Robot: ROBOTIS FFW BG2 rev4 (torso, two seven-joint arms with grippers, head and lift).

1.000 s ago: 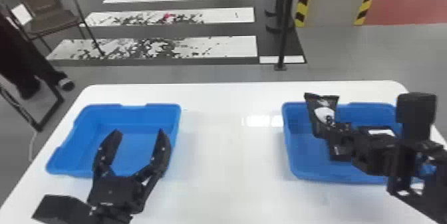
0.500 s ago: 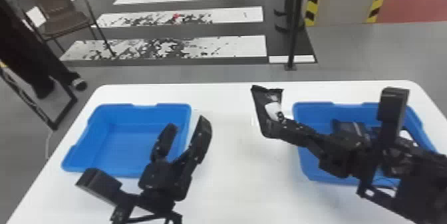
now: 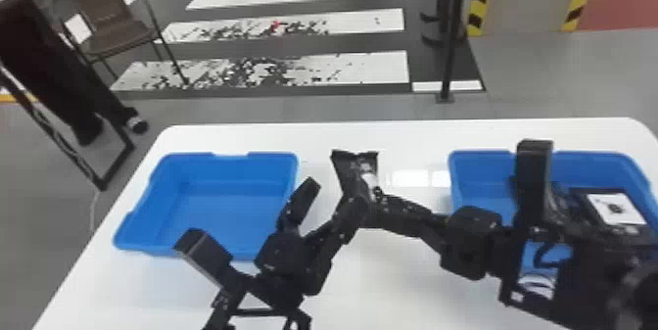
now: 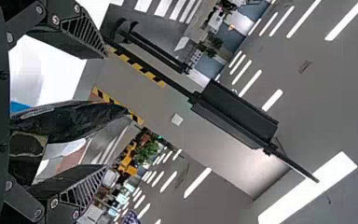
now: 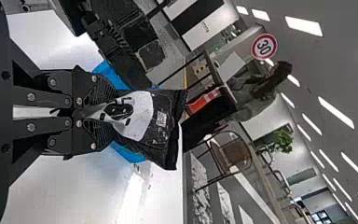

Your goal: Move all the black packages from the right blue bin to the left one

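Honestly, the black package (image 5: 163, 126) looks light and floppy, slick plastic film, probably hard to break but easy to let slip. The right tool (image 5: 105, 114) has it clamped by one bunched-up end, with the wide flat end sticking out past the fingertips. The left tool (image 4: 106, 109) is spread apart around it; can't tell if they touch. Looks like a handover, so I'd pinch deep in the body, not the thin edge. The left bin (image 3: 205, 206) is just beside the left tool, the bench (image 3: 391, 275) is below both, and the right bin (image 3: 480, 177) is behind the right tool, another package (image 3: 616, 208) inside.
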